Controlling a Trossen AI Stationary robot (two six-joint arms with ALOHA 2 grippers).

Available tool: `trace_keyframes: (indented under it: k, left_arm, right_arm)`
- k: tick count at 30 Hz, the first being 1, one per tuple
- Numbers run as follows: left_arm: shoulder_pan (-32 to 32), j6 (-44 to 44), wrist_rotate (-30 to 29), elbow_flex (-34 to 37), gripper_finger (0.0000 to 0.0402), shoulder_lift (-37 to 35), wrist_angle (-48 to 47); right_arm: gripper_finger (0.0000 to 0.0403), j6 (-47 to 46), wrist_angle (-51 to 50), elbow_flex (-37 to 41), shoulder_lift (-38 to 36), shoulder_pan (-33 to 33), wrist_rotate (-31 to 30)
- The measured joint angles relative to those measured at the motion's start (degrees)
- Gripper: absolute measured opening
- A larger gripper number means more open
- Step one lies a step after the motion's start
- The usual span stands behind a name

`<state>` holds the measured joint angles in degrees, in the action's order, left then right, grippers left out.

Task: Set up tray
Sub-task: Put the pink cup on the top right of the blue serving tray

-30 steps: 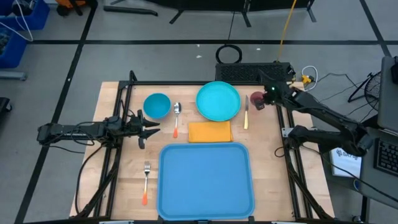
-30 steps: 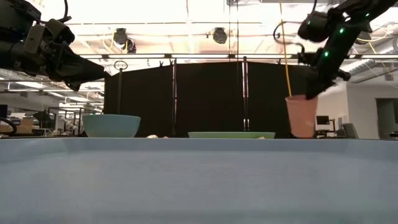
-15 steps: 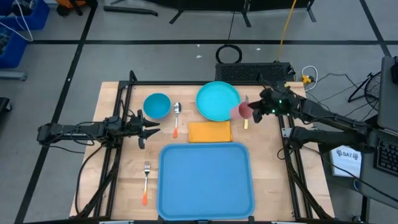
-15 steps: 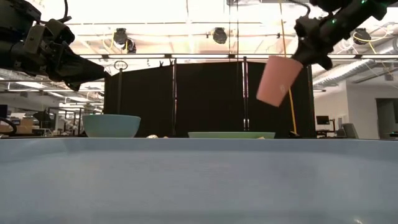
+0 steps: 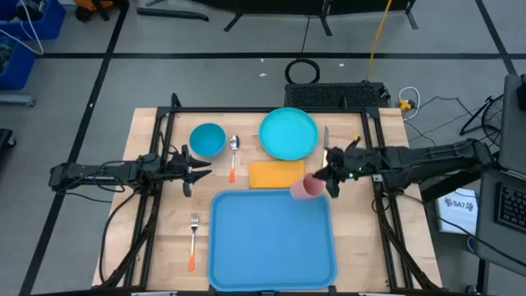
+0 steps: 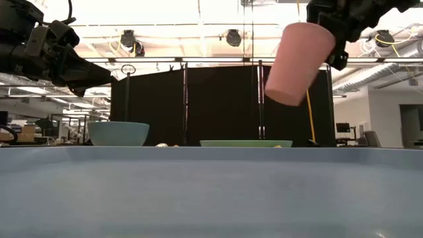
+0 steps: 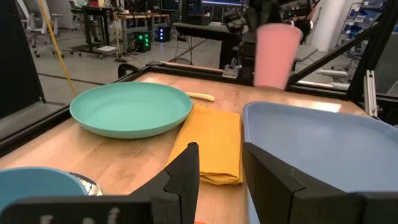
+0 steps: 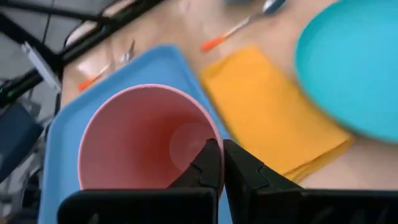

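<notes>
The large blue tray [image 5: 271,238] lies flat at the table's near middle. A pink cup [image 5: 308,187] hangs tilted over the tray's far right corner, with my right gripper [image 5: 327,179] shut on it; it shows high up in the low view too [image 6: 297,63]. My left gripper [image 5: 197,170] waits open at the table's left, level, with nothing between its fingers [image 7: 217,168]. Beyond the tray, an orange-yellow napkin [image 5: 277,173] lies flat and a turquoise plate [image 5: 288,133] rests on the table. My right gripper pinches the pink cup's rim [image 8: 214,138], one finger inside the cup and one outside its wall. The fingers come from the table's right side, slanting down. The cup is lifted clear and tilted, its mouth toward the gripper and its base [image 6: 285,96] lower.
A blue bowl [image 5: 207,139] and a spoon [image 5: 233,156] sit at the far left, a fork [image 5: 192,238] lies left of the tray, and a knife [image 5: 325,140] lies right of the plate. Bare wood shows on the tray's right.
My right gripper has lifted the pink cup off the table's far right corner and swung it toward the near edge and left, over the tray's far right corner. The cup, upright before, has tipped with its base leading.
</notes>
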<state>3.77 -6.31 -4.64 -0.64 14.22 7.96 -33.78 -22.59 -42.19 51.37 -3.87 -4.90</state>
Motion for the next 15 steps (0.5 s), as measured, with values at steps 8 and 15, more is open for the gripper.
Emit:
trace_keyframes:
  k: [8,15]
  left_arm:
    - [0.0,-0.2,0.0,0.0,0.0127,0.0,0.0]
    - [0.0,-0.2,-0.5,0.0,0.0127,0.0,0.0]
  right_arm:
    - [0.0,-8.4,-11.2,0.0,4.1,-4.7,-4.4]
    - [0.0,-8.7,-10.7,0.0,9.6,-5.6,-2.6]
